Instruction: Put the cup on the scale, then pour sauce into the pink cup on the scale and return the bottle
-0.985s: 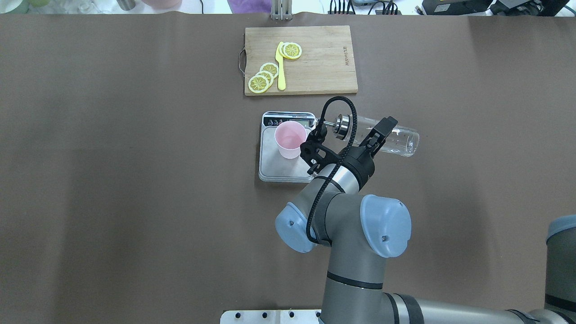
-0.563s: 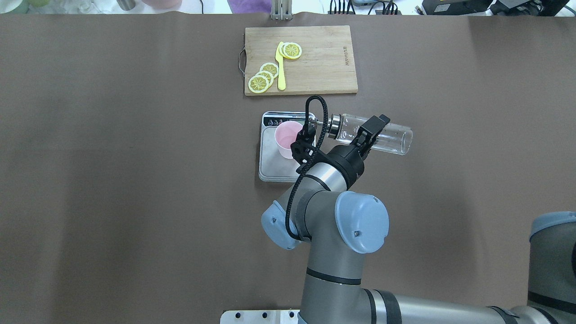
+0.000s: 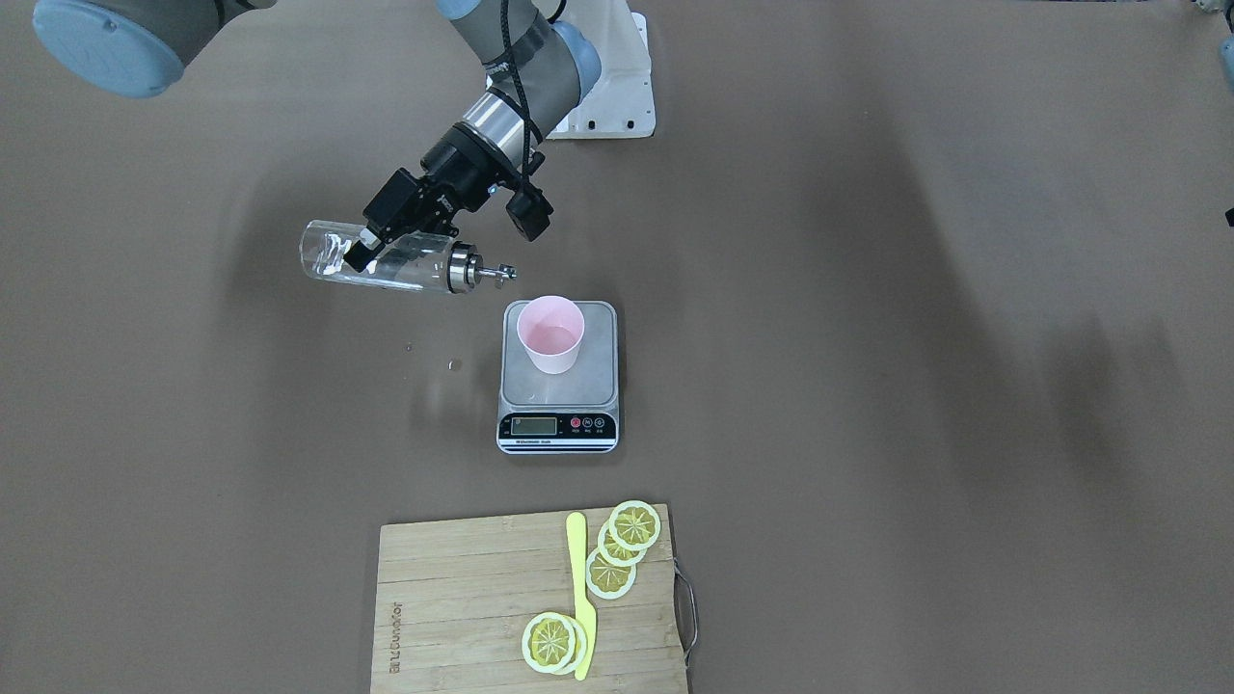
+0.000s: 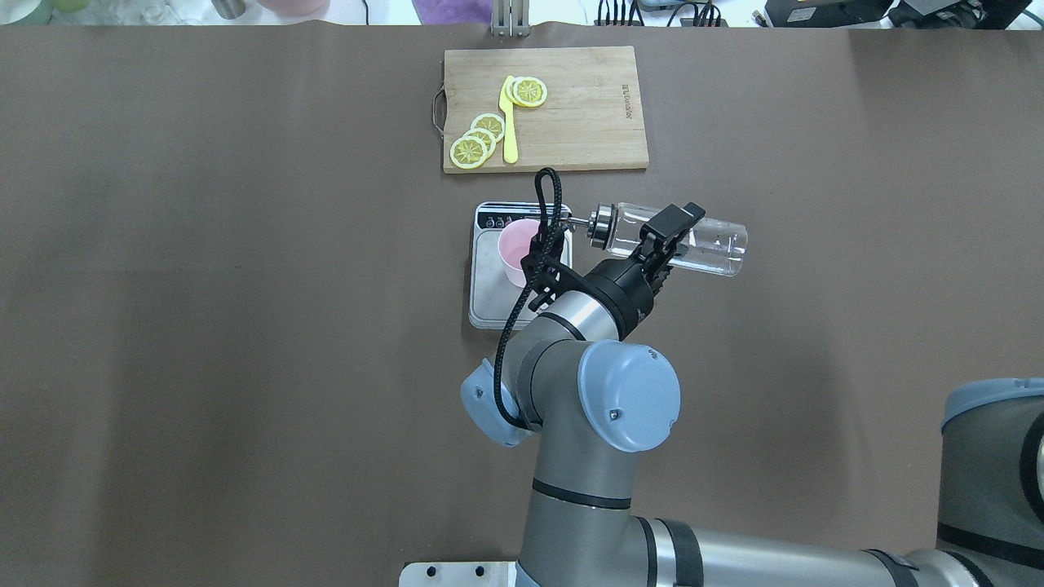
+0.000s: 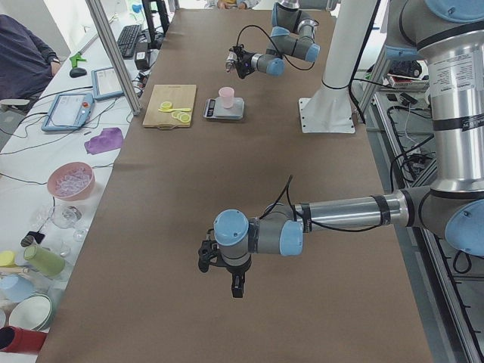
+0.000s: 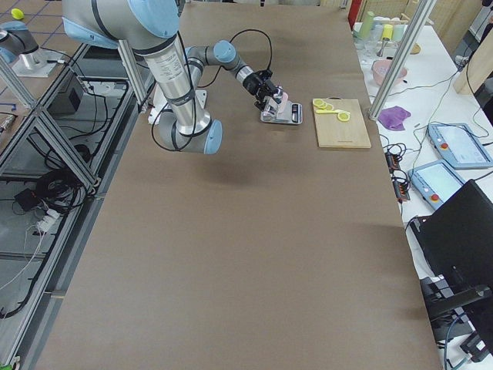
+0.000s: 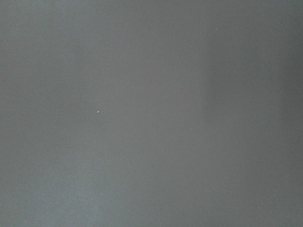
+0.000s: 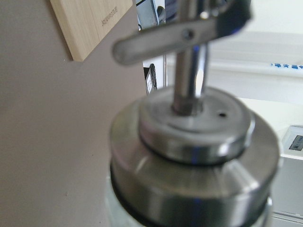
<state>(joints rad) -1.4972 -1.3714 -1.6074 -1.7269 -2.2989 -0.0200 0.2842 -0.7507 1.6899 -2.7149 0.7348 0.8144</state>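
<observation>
The pink cup [image 4: 515, 247] stands upright on the steel scale [image 4: 492, 303], also in the front view: cup [image 3: 550, 334], scale [image 3: 559, 426]. My right gripper [image 4: 666, 236] is shut on the clear glass bottle [image 4: 710, 245] and holds it about level above the table, right of the scale. Its metal spout [image 3: 494, 274] points at the cup, with the tip short of the cup's rim. The cap [image 8: 194, 156] fills the right wrist view. My left gripper [image 5: 206, 255] shows only in the exterior left view, far from the scale; I cannot tell if it is open.
A wooden cutting board [image 4: 579, 114] lies beyond the scale with lemon slices [image 4: 477, 139] and a yellow knife [image 4: 510, 122]. Small droplets [image 3: 453, 364] lie on the brown table beside the scale. The left wrist view shows only bare table.
My right arm has moved slightly to the left. The bottle has shifted slightly left toward the cup and turned closer to level, still held in the gripper.
</observation>
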